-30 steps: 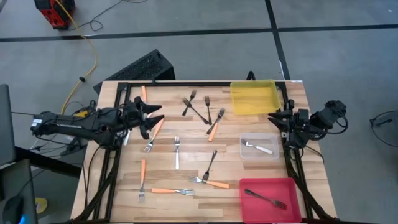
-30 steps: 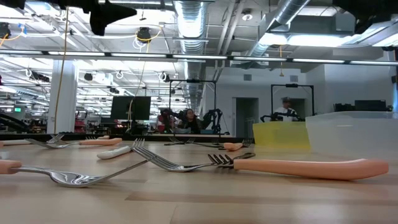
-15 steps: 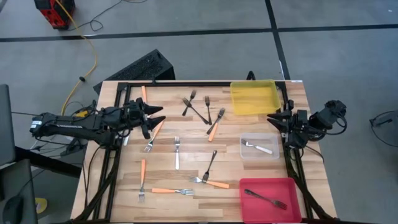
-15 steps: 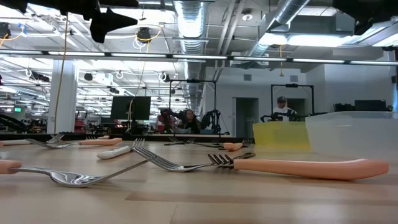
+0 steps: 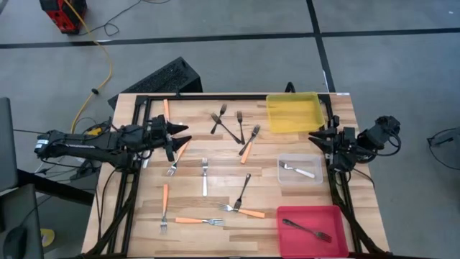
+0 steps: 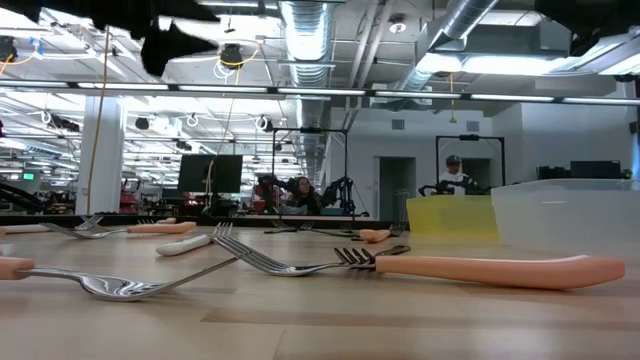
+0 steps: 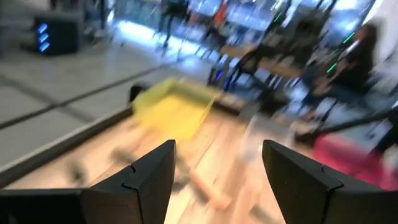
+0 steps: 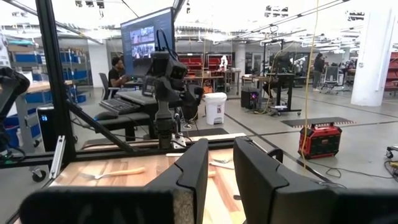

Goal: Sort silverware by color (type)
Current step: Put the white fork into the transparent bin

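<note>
Orange-handled forks [image 5: 249, 149] are lying scattered over my wooden bench [image 5: 215, 183], mixed with dark metal forks [image 5: 224, 125] near the far middle and a pale silver fork [image 5: 204, 177] near the centre. One orange fork [image 5: 164, 206] is lying toward the near left, another [image 5: 196, 221] is resting just beside it along the near edge, and a dark fork [image 5: 241, 191] is crossing over an orange one [image 5: 241, 211] in the near middle. One more orange fork [image 5: 179, 155] is sitting right below my left claw [image 5: 174, 139], and a further one [image 5: 166, 108] is lying by the far left rail. Some pieces are already sitting in bins along the right side: a pale fork [image 5: 298, 170] is resting in the clear bin [image 5: 300, 170], a dark fork [image 5: 307, 230] is lying in the red bin [image 5: 312, 229], while the yellow bin [image 5: 293, 113] is standing at the far right corner. I am holding my left claw above the left part of the bench, its fingers [image 7: 147, 180] spread apart and gripping nothing. My right claw [image 5: 319, 139] is waiting at the right edge, between the yellow and clear bins, its fingers [image 8: 193, 174] standing slightly parted with nothing between them.
</note>
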`<state>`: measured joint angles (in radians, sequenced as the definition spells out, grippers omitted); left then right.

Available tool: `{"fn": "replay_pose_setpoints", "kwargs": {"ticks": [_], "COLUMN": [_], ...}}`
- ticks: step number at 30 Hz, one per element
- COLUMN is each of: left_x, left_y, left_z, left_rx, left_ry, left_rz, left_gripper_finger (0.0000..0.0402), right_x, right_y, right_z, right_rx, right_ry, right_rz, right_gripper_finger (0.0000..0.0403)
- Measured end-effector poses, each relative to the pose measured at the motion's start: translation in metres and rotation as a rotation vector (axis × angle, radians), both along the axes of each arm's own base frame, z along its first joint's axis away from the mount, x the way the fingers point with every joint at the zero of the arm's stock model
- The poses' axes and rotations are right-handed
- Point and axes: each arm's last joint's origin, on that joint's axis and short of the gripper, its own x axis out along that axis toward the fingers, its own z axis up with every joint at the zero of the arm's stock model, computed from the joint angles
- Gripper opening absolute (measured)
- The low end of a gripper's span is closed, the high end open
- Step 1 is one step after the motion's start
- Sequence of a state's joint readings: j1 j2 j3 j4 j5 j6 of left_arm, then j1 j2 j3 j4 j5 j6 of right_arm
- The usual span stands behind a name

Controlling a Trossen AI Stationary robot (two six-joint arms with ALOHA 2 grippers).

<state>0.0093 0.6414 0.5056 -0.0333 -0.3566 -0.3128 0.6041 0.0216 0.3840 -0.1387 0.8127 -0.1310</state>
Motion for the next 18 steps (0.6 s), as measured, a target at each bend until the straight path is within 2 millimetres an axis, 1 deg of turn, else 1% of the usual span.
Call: {"fn": "replay_pose_setpoints", "kwargs": {"ticks": [3, 5, 7, 11, 15, 18], "left_x": [-0.003, -0.006, -0.008, -0.005, 0.001, 0.008], "left_y": [0.003, 0.005, 0.006, 0.006, 0.008, 0.008], "left_z": [-0.012, -0.017, -0.021, -0.028, -0.038, -0.046], "left_rx": [-0.029, -0.055, -0.068, -0.071, -0.108, -0.141], "left_ry": [0.103, 0.137, 0.160, 0.228, 0.282, 0.331], "left_rz": [0.125, 0.226, 0.274, 0.288, 0.319, 0.295], "left_gripper_finger": [0.0226, 0.0226, 0.0226, 0.0226, 0.0226, 0.0226], "right_x": [0.000, 0.000, 0.000, 0.000, 0.000, 0.000], "right_y": [0.000, 0.000, 0.000, 0.000, 0.000, 0.000], "right_z": [-0.001, -0.001, -0.001, -0.001, -0.001, -0.001], "right_rx": [-0.008, -0.007, -0.005, -0.004, -0.004, -0.005], "right_ry": [0.011, 0.010, 0.009, 0.009, 0.009, 0.010], "right_rz": [0.000, 0.000, 0.001, 0.001, 0.001, 0.001], "right_gripper_finger": [0.0102, 0.0102, 0.0102, 0.0102, 0.0102, 0.0102]}}
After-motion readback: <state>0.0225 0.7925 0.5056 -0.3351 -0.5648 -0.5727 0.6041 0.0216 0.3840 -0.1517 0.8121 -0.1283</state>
